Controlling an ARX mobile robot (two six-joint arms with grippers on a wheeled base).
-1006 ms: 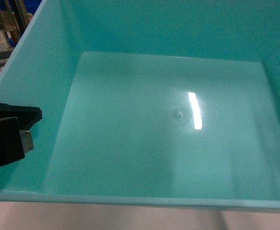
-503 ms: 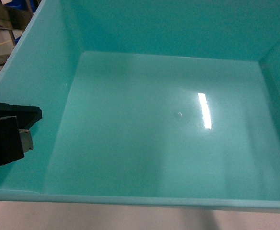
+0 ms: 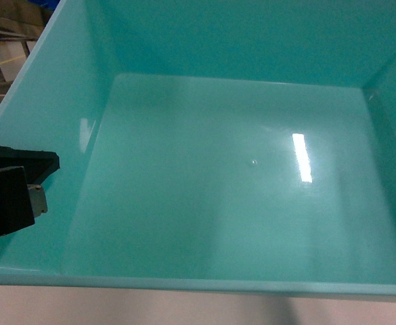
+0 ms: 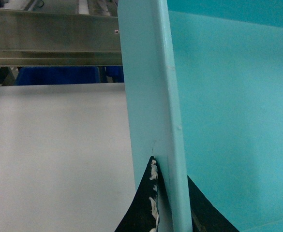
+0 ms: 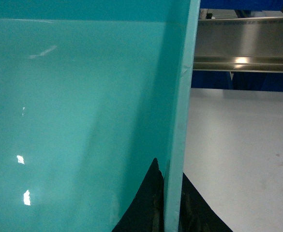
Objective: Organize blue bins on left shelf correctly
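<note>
The light turquoise blue bin (image 3: 204,189) fills the head view, open side up, with nothing inside. My left gripper (image 4: 170,166) is shut on the bin's left wall, one black finger outside and one inside the rim (image 4: 151,96). Its black body (image 3: 11,193) shows at the left edge of the head view. My right gripper (image 5: 169,166) is shut on the bin's right wall (image 5: 180,106) in the same way. The left shelf shows as a shiny steel rail (image 4: 49,38) beyond the bin, seen also as a rail (image 5: 243,48) in the right wrist view.
Darker royal-blue bins (image 4: 54,75) sit under the steel rail, and more dark blue (image 5: 214,79) shows under it on the right. A flat pale grey surface (image 4: 59,154) lies below the held bin on both sides (image 5: 238,154).
The light glare on the bin's floor has slid to the right and the background at the top left has shifted. Both grippers keep their hold on the bin.
</note>
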